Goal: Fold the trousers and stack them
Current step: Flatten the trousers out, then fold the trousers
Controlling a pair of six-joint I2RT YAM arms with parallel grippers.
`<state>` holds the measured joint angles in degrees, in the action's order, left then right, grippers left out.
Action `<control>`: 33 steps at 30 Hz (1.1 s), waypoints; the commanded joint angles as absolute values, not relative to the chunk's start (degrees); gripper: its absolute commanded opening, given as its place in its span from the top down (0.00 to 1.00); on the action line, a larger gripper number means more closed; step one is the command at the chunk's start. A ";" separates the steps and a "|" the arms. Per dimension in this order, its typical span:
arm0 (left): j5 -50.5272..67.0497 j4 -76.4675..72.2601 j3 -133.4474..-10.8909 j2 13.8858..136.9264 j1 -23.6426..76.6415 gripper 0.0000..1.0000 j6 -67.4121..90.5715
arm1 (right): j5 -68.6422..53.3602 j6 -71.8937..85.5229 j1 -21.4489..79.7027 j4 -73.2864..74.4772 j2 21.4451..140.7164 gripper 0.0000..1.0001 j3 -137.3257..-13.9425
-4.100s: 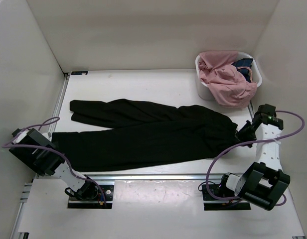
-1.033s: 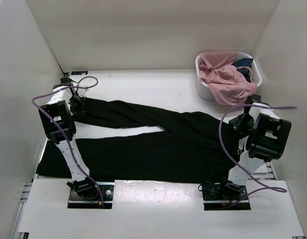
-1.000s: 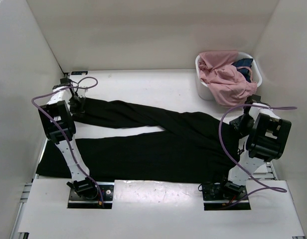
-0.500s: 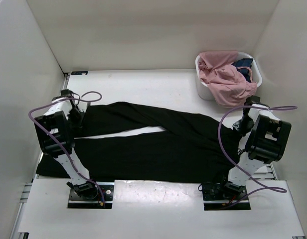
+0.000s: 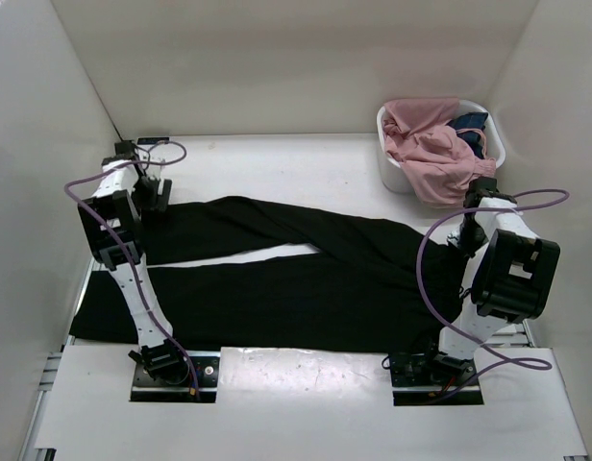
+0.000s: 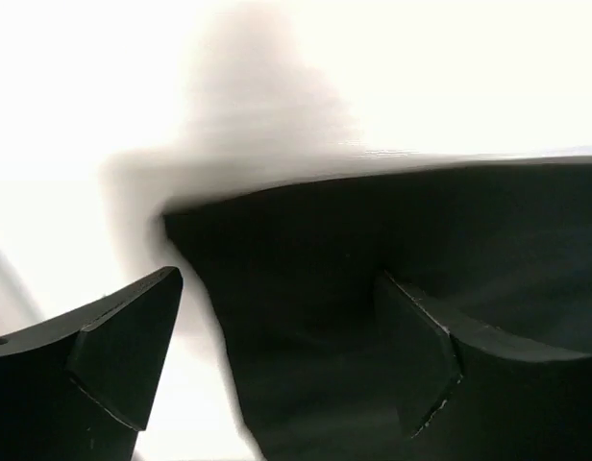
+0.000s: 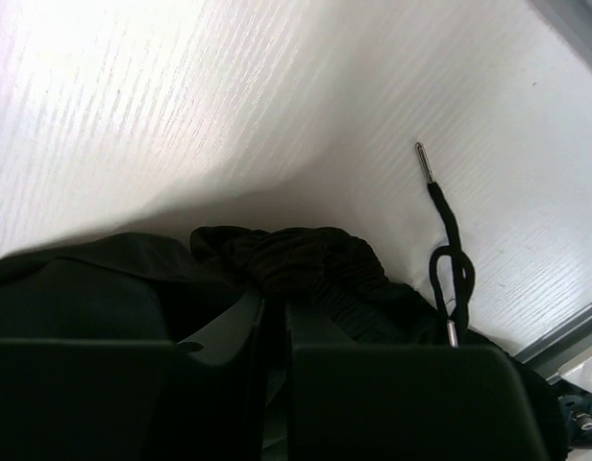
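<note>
The black trousers [image 5: 306, 279] lie spread across the white table [image 5: 277, 163], legs to the left and waistband to the right. My left gripper [image 5: 148, 195] is at the far leg's cuff. In the left wrist view it [image 6: 277, 336] is open, with the cuff corner [image 6: 373, 250] lying between the fingers, one finger [image 6: 123, 336] over bare table. My right gripper [image 5: 466, 236] is at the waistband. In the right wrist view it [image 7: 277, 322] is shut on the gathered waistband [image 7: 306, 259], and a black drawstring [image 7: 448, 259] lies loose beside it.
A white basket [image 5: 387, 171] stands at the back right with a pink garment [image 5: 435, 154] and a small dark blue cloth [image 5: 471, 123] in it. White walls close in on the left, back and right. A metal rail [image 5: 306, 344] runs along the near edge.
My left gripper has moved towards the far side and now stands open over the far leg's cuff. The far leg lies wider than a second ago. My right gripper has hardly moved.
</note>
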<state>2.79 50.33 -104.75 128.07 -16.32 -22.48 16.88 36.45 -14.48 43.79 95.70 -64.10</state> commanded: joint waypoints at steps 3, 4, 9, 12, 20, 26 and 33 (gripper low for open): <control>2.02 53.79 -103.80 128.06 -16.26 0.03 -20.13 | 20.04 35.42 -13.97 46.23 92.37 1.00 -66.80; 2.02 53.79 -103.80 128.06 -16.78 0.03 -20.13 | 20.04 35.42 -13.97 46.23 92.37 1.00 -66.80; 4.83 53.79 -102.58 129.64 -16.79 0.86 -22.15 | 19.96 35.95 -13.97 46.75 92.37 1.00 -67.32; 5.54 53.79 -101.87 125.53 -16.79 0.86 -24.08 | 19.95 35.95 -13.97 46.76 91.32 1.00 -68.47; 4.48 50.45 -105.38 109.44 -17.31 0.86 -30.49 | 19.16 35.42 -13.97 46.76 86.22 1.00 -67.59; 6.60 48.35 -89.59 96.78 -17.31 0.86 -34.80 | 18.63 35.42 -13.97 45.70 82.45 1.00 -65.74; 6.23 46.49 -65.59 92.20 -24.50 0.53 -35.60 | 16.00 34.89 -13.97 45.18 81.39 1.00 -64.08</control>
